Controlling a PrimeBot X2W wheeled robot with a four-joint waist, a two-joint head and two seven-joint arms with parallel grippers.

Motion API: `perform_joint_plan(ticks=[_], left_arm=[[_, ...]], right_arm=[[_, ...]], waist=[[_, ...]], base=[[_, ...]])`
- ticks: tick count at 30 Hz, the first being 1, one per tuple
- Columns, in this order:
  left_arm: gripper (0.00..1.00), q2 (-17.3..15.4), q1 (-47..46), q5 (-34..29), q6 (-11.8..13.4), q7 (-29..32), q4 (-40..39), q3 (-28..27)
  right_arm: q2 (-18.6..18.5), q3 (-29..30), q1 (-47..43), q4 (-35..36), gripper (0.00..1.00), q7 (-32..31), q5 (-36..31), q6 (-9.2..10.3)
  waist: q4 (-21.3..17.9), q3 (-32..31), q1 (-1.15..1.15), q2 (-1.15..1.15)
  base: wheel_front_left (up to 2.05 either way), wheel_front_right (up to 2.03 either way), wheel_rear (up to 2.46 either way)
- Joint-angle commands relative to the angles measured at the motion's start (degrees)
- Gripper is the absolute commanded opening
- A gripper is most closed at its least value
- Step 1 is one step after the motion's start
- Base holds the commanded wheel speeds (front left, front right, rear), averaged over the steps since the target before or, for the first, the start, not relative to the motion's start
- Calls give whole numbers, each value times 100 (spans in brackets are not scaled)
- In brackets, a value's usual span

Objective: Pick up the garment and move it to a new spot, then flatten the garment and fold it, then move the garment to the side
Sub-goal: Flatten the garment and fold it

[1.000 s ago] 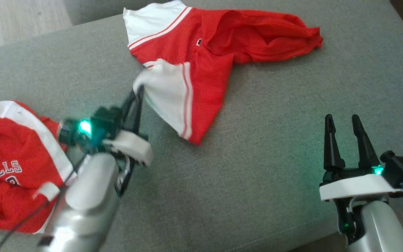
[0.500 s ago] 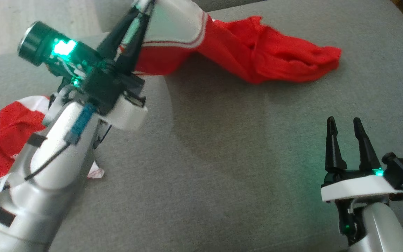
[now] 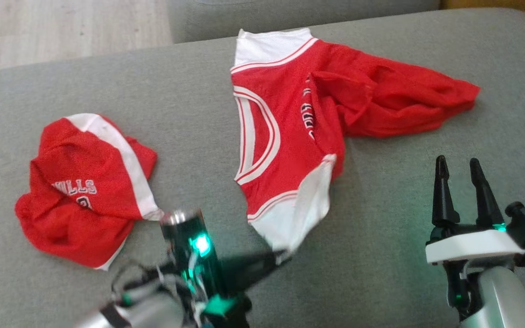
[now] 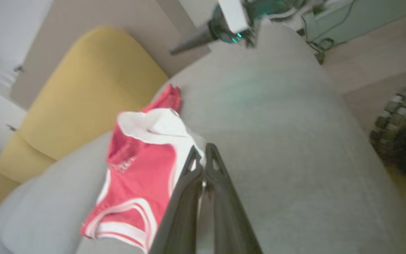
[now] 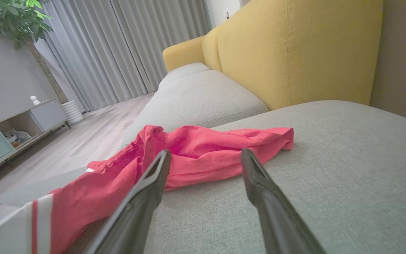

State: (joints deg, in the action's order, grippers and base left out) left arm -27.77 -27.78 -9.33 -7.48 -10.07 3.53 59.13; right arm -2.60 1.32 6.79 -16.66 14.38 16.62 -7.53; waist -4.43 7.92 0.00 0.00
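The garment (image 3: 317,109), a red jersey with white trim, lies partly spread on the grey sofa cushion (image 3: 189,91), its neckline facing up and its far right end bunched. My left gripper (image 3: 281,256) reaches in low from the bottom edge and is shut on the white corner of the garment's near end. In the left wrist view the closed fingertips of the left gripper (image 4: 203,155) pinch the white edge of the garment (image 4: 143,165). My right gripper (image 3: 463,180) stands open at the lower right, apart from the cloth. Through my right gripper (image 5: 205,152) the garment's red folds (image 5: 224,141) show ahead.
A second red piece with white lettering, crumpled shorts (image 3: 84,182), lies at the left of the cushion. Wood floor (image 3: 62,27) lies beyond the far edge. A yellow backrest (image 5: 294,46) rises on the right side. Bare cushion lies between the garment and the right gripper.
My left gripper lifted the garment's white end high, then brought it down toward me; the garment now lies flatter with its neckline showing. The head camera shifted. The right gripper moved a little, staying open.
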Motion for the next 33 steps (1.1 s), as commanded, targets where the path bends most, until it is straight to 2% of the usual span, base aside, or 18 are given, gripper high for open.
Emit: perform_joint_plan(ticks=[1,2,3,4,5,9,14,19,20,26,30,33], left_arm=[[0,-170,-133,53,5,100,-23,-51],[0,-200,-79,83,4,186,113,164],[12,-193,-44,146,3,216,220,315],[49,-162,-11,216,2,237,319,370],[100,-138,11,245,2,263,410,426],[100,16,54,385,46,237,654,456],[100,150,83,718,389,108,796,108],[100,336,289,1703,1103,-130,755,-912],[100,336,289,1703,1103,-130,755,-912],[100,677,661,2859,1994,-451,433,-2343],[100,918,1132,3346,2291,-487,334,-3003],[100,1119,1499,3458,2282,-490,271,-3322]], right_arm=[[-28,-108,141,142,100,62,-32,4],[-28,-115,147,132,100,62,-41,4],[-28,-117,149,121,100,62,-49,4],[-28,-116,150,115,100,62,-55,4],[-28,-120,148,111,100,62,-63,4],[-28,-104,139,110,100,62,-113,4],[-28,-69,164,122,100,62,-183,4],[-28,-10,152,201,100,62,-186,4],[-28,-10,152,201,100,62,-186,4],[-28,19,41,272,100,62,-203,4],[-28,25,-21,303,100,62,-225,4],[-28,45,-72,293,100,62,-231,4]], waist=[[76,-55,0,0],[98,-71,0,0],[123,-86,0,0],[148,-99,0,0],[168,-106,0,0],[247,-110,0,0],[292,-114,0,0],[299,-143,0,0],[299,-143,0,0],[332,-223,0,0],[348,-265,0,0],[389,-255,0,0]], base=[[0,0,0],[0,0,0],[0,0,0],[0,0,0],[0,0,0],[0,0,0],[0,0,0],[0,0,0],[0,0,0],[0,0,0],[0,0,0],[0,0,0]])
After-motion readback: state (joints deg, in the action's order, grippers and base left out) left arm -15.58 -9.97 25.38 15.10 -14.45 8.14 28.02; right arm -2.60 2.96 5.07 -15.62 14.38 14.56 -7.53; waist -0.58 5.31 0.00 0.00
